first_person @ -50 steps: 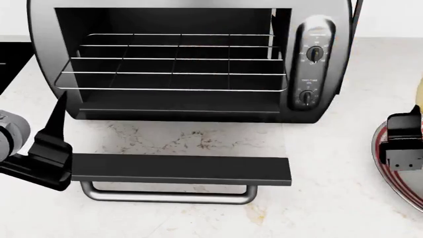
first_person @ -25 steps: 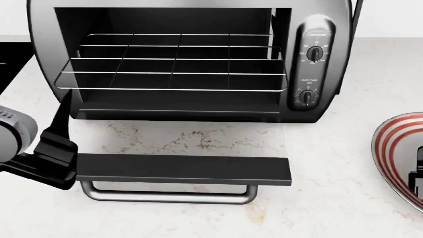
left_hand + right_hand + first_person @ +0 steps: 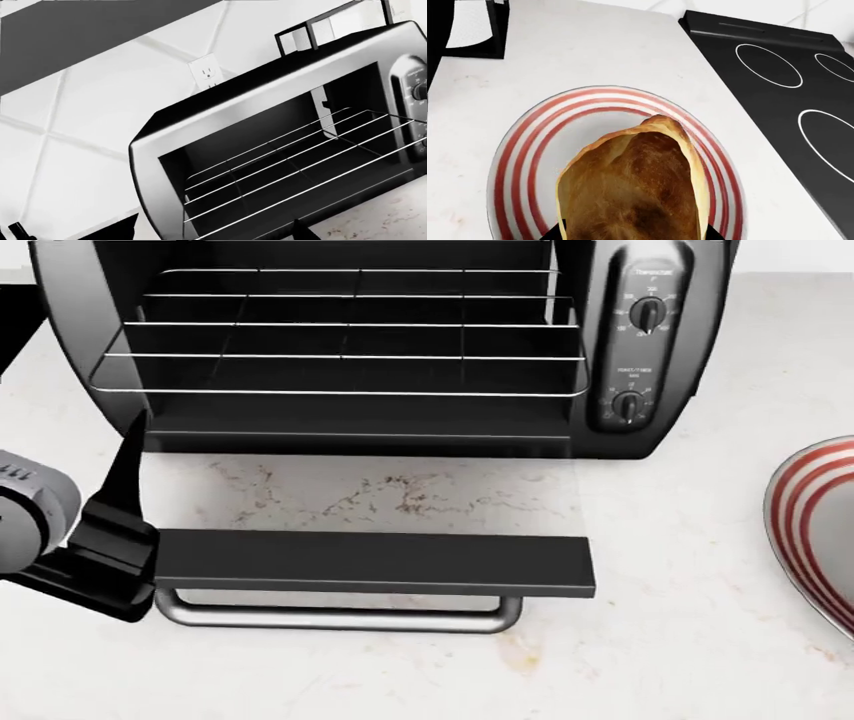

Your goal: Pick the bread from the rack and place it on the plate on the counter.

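The bread (image 3: 637, 185) hangs over the plate (image 3: 520, 150), pinched between the right fingers — only their dark tips show at its lower end. In the head view the right gripper has gone out of frame at 3 o'clock, and the rack (image 3: 340, 340) is bare. Release looks next. Left gripper (image 3: 114, 560): cannot tell whether spread — it sits by the oven door (image 3: 374, 565) on the desk (image 3: 667, 640).

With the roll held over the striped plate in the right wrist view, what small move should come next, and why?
Probably lower the right hand a little and release. In the right wrist view the bread is right over the plate, roughly centred within its red rings, and the rack is already bare. Whether the bread touches the plate yet cannot be told.
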Available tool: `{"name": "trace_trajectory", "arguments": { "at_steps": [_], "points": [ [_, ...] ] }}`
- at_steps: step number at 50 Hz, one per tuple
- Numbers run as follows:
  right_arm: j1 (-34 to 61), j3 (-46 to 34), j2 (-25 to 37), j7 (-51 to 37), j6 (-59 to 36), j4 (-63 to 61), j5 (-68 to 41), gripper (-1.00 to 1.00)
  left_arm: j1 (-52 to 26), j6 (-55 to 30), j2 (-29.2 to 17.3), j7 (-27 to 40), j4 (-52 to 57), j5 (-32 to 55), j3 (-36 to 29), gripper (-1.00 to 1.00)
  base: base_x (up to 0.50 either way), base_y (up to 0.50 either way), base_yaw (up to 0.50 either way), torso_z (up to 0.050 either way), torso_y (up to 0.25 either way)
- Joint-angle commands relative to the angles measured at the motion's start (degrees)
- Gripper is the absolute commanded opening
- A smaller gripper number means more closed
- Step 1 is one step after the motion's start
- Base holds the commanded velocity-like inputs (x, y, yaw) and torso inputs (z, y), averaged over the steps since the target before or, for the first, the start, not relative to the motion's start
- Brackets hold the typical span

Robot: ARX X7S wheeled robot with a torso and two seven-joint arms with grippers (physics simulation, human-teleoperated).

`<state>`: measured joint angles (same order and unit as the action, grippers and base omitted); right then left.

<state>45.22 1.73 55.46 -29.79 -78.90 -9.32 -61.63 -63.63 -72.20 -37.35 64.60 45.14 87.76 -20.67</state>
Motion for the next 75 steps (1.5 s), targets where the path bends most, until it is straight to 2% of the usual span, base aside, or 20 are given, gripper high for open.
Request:
{"name": "trace_trajectory", "arguments": {
  "at_steps": [1, 17, 18, 25, 35, 44, 52, 60, 69, 75],
  "points": [
    [2.9, 0.03, 0.37, 2.44, 0.02, 2.22, 2.32, -1.0, -3.03, -0.76, 0.97, 2.51, 0.13, 3.46, -0.06, 1.0, 0.0, 0.0, 0.0, 0.021, -0.24],
    [22.38, -13.68, -0.38, 10.44, 0.24, 11.1, 8.98, -1.0, -7.54, 1.54, -0.49, 14.28, 2.17, 16.15, -3.07, 1.0, 0.0, 0.0, 0.0, 0.001, -0.014],
    [22.46, -13.44, -0.71, 9.89, 0.28, 11.55, 9.13, 1.0, -7.71, 1.67, -0.59, 14.84, 2.38, 16.6, -3.29, 1.0, 0.0, 0.0, 0.0, 0.0, 0.0],
    [18.82, -9.75, 0.5, 7.88, -0.24, 8.64, 6.57, 1.0, -9.8, 2.99, -0.32, 17.91, 3.32, 20.12, -5.06, 1.0, 0.0, 0.0, 0.0, 0.0, 0.0],
    [12.92, -3.12, 1.68, 3.83, -0.63, 1.71, 2.25, 1.0, -9.6, 3.54, 0.21, 17.62, 3.7, 19.86, -5.94, 1.0, 0.0, 0.0, 0.0, 0.0, 0.0],
    [17.69, 2.49, -0.8, -3.71, -6.02, -10.94, -7.56, 1.0, -7.64, 3.38, 0.24, 14.45, 3.18, 16.41, -5.04, 1.0, 0.0, 0.0, 0.0, 0.0, 0.0],
    [20.93, 6.2, -0.41, -10.65, -9.26, -15.74, -17.06, 1.0, -6.36, 3.49, 0.23, 12.33, 3.11, 14.13, -4.48, 1.0, 0.0, 0.0, 0.0, 0.0, 0.0],
    [12.92, 14.44, 2.64, -14.95, -7.83, -18.85, -24.15, 1.0, -6.36, 3.99, -0.43, 13.07, 3.55, 14.87, -4.68, 1.0, 0.0, 0.0, 0.0, 0.0, 0.0],
    [12.89, 15.25, 6.04, -24.9, -5.65, -21.7, -37.63, 1.0, -6.08, 4.26, -0.15, 12.52, 3.56, 14.03, -4.9, 1.0, 0.0, 0.0, 0.0, 0.0, 0.0],
    [14.62, 12.64, 9.37, -30.16, -2.35, -23.93, -45.61, 1.0, -5.85, 4.41, 0.04, 12.43, 3.69, 13.73, -5.25, 1.0, 0.0, 0.0, 0.0, 0.0, 0.0]
  ]
}}
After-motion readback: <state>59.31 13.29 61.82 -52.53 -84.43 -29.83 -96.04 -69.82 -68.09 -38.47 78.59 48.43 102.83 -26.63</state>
